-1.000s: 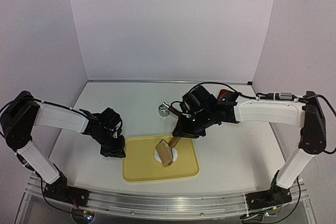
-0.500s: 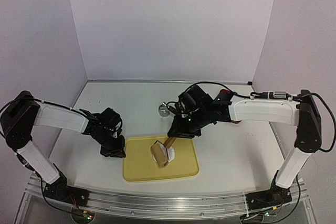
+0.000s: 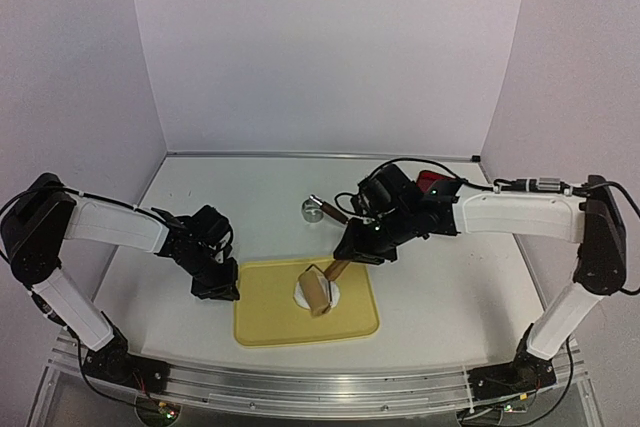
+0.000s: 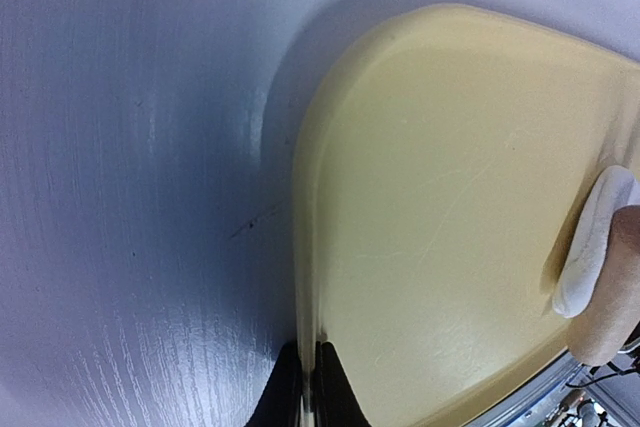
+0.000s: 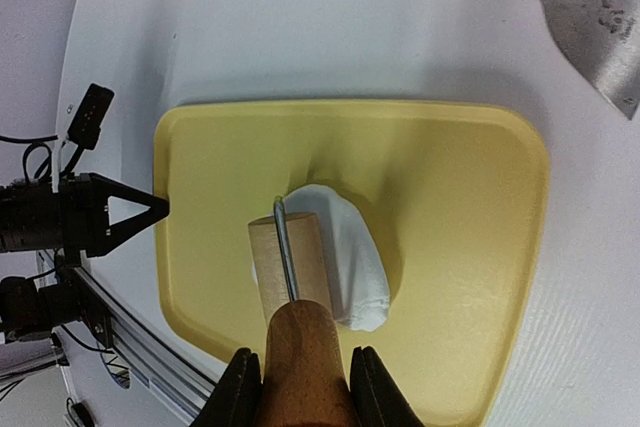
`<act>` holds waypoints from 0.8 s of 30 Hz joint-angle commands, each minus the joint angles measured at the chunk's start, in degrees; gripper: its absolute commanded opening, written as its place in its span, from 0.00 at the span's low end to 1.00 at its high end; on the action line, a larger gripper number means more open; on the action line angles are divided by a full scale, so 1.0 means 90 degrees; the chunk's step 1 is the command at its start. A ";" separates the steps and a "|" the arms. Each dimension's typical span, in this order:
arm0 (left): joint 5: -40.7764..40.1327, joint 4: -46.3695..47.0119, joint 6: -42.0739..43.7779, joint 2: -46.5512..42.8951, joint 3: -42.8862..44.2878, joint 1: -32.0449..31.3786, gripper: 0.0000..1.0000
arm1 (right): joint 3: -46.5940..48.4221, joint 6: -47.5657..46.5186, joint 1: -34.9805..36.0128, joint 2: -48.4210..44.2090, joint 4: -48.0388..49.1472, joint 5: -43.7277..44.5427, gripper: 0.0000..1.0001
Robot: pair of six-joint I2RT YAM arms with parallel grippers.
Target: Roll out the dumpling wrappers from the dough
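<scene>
The dough (image 5: 352, 252) is a flattened white mass in the middle of the yellow tray (image 5: 480, 197). A small wooden roller (image 5: 290, 259) lies across the dough's left part. My right gripper (image 5: 305, 387) is shut on the roller's brown wooden handle (image 3: 338, 269), which points down at the dough (image 3: 328, 295). My left gripper (image 4: 308, 387) is shut on the rim of the tray (image 4: 305, 247) at its left edge (image 3: 222, 290). The left wrist view catches the dough (image 4: 590, 247) and the roller (image 4: 622, 292) at its far right. The dumpling wrappers are out of view.
A steel ring cutter (image 3: 312, 210) stands on the table behind the tray. A metal scraper blade (image 5: 600, 17) lies beyond the tray's far right corner. A red object (image 3: 430, 182) sits behind my right arm. The aluminium rail (image 3: 300, 387) runs along the near edge.
The roller went left across the dough half a second ago and has come back right, to about where it stood a second ago. The left gripper has stayed on the tray rim.
</scene>
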 commanded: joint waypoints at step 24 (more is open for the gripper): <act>-0.0025 -0.0077 0.0308 0.0593 0.0409 0.0039 0.00 | -0.0529 -0.1161 -0.0742 0.0710 -0.1981 0.1298 0.00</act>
